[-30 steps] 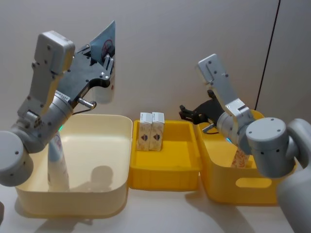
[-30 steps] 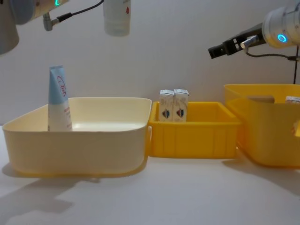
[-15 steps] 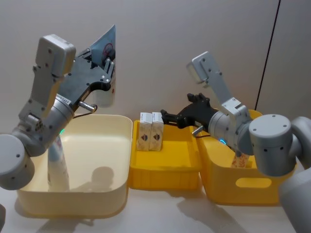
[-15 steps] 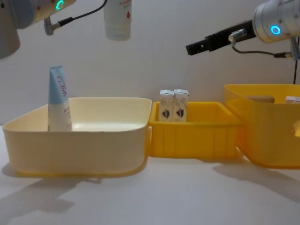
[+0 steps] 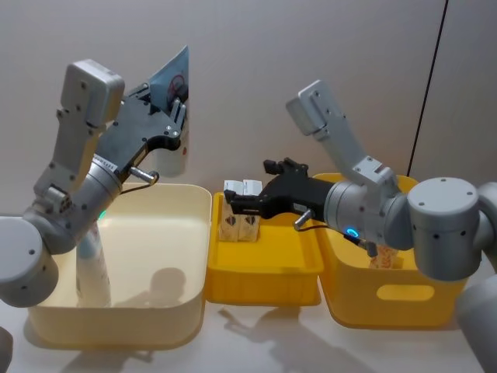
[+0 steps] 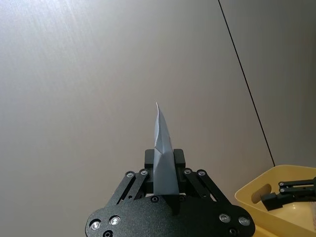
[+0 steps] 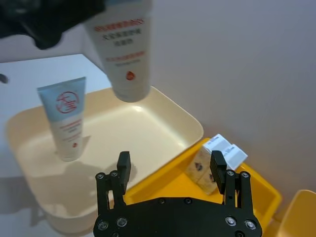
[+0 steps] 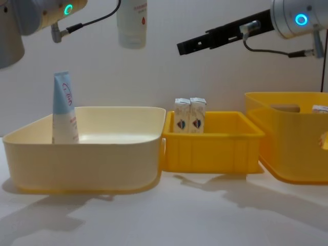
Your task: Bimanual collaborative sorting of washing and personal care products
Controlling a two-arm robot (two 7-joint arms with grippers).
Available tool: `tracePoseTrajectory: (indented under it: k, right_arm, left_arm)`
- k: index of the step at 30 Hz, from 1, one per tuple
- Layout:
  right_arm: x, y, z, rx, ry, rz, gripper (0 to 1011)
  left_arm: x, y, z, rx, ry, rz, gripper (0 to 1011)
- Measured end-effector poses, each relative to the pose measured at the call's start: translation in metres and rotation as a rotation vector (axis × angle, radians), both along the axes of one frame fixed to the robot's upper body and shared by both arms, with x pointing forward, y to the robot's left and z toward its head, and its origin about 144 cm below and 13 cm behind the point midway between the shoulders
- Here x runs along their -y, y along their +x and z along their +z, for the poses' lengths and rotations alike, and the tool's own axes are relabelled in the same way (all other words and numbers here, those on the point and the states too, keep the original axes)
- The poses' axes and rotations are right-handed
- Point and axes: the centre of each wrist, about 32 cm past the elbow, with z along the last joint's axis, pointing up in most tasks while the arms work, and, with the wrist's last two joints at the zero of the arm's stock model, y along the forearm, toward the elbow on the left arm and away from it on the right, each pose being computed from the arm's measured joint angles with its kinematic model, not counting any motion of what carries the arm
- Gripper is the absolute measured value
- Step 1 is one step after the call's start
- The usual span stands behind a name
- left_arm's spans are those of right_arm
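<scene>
Squeeze tube [image 8: 131, 23] hangs high above the cream bin [image 8: 102, 159], crimped end up, with the left gripper [image 5: 172, 109] jaws clamped on its light blue end. A second tube [image 8: 64, 110] stands upright inside that bin, near its left wall. Two small cartons [image 8: 189, 115] stand side by side, touching, at the back of the middle yellow bin [image 8: 210, 151]. The right gripper [image 7: 170, 163] hovers above them, jaws apart and empty.
</scene>
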Motion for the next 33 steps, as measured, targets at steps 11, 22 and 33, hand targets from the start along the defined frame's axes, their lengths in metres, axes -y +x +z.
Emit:
tracePoseTrajectory:
  k: [11, 22, 33]
  right_arm:
    - [-0.005, -0.006, 0.008, -0.041, 0.034, 0.170, 1001]
    - [-0.021, -0.004, 0.016, -0.050, 0.080, 0.345, 1001]
    - [-0.022, -0.006, 0.017, -0.031, 0.090, 0.372, 1001]
  left_arm:
    - [0.003, -0.002, -0.004, -0.018, -0.007, -0.017, 222]
    - [0.004, -0.008, -0.007, -0.031, -0.014, -0.022, 221]
    - [0.003, -0.013, -0.008, -0.039, -0.011, -0.014, 222]
